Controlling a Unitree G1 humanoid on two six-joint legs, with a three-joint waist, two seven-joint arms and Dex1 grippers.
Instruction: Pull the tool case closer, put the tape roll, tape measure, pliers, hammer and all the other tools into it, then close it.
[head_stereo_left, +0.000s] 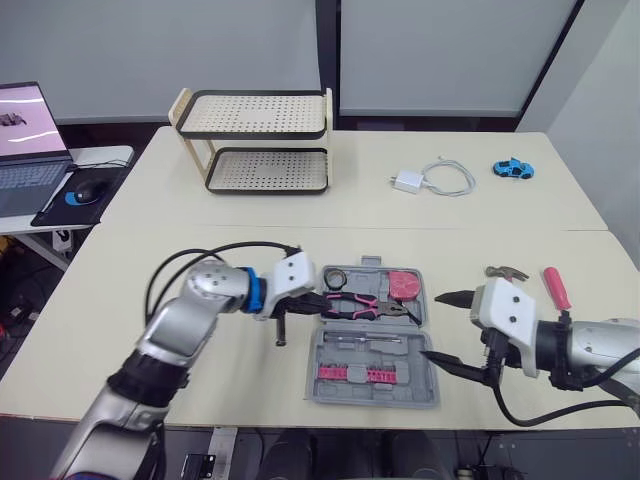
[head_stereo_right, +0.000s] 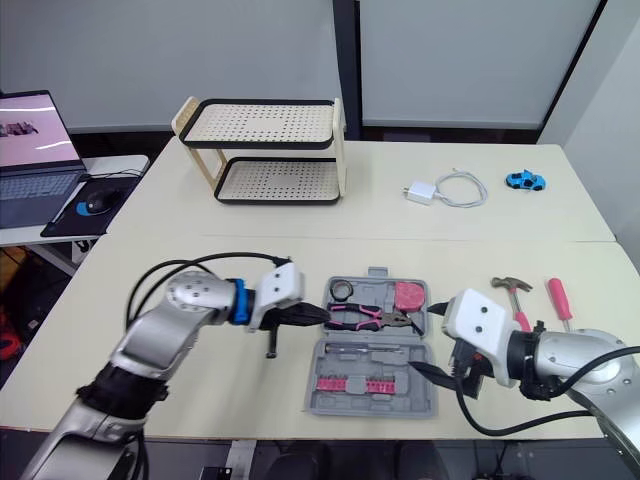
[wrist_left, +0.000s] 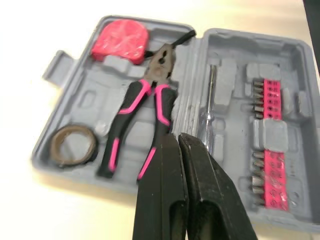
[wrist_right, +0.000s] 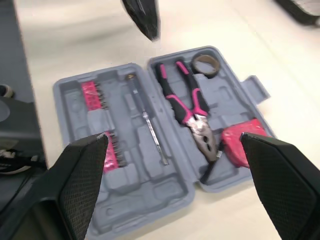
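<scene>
One pliers, one tape roll in case (one hammer outside).

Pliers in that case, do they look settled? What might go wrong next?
The pliers lie slantwise, seemingly not seated in the case, so the lid may jam. The hammer and screwdriver lie on the table close by the right tool; reaching for them could knock them away.

The pale tabletop carries an open grey tool case near the front, a hammer and red screwdriver to its right (side by side), and a two-tier rack, charger and blue toy car farther back.
</scene>
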